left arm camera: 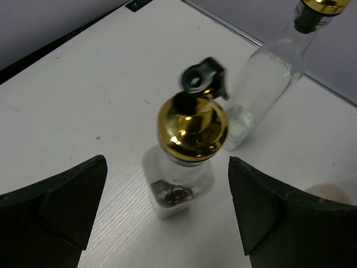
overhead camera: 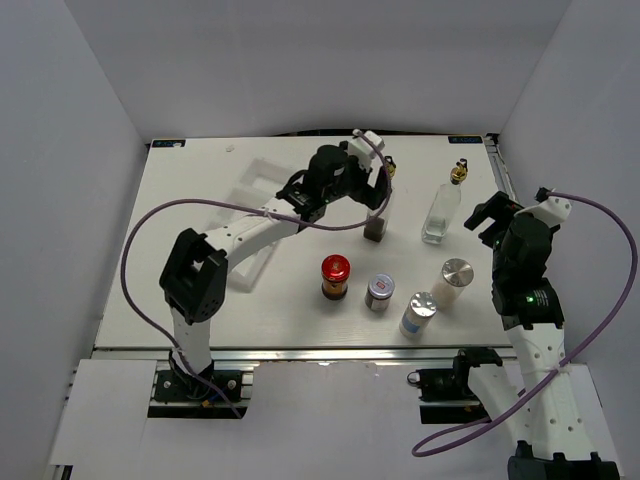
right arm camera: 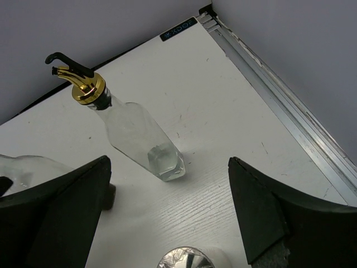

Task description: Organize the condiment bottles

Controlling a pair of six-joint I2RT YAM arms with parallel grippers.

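Left jaws stand wide open with nothing in them, one on each side of the gold-spouted bottle [left arm camera: 192, 134], which has dark dregs at its bottom and stands upright between them, untouched as far as the wrist view shows. Seen from above, that bottle sits at about 2 o'clock from the middle of the table [overhead camera: 200, 185], with the second bottle [overhead camera: 441, 208], clear and also gold-spouted, near it at 3 o'clock. A red-capped jar [overhead camera: 335, 277] stands at 7 o'clock of it, a silver-lidded jar [overhead camera: 380, 292] at 6 o'clock, a shaker [overhead camera: 455, 277] at 4 o'clock and a second shaker [overhead camera: 419, 313] at 5 o'clock. The white tray [overhead camera: 255, 182] lies at 9 o'clock, partly under the left arm [overhead camera: 250, 232]. Right jaws are likewise wide open and empty, hovering near the table's 3 o'clock edge, facing the second bottle. The step in hand looks like a pick. The left jaws need to settle around the bottle's body below the spout, close squarely, lift without tipping it, then carry it toward the tray.
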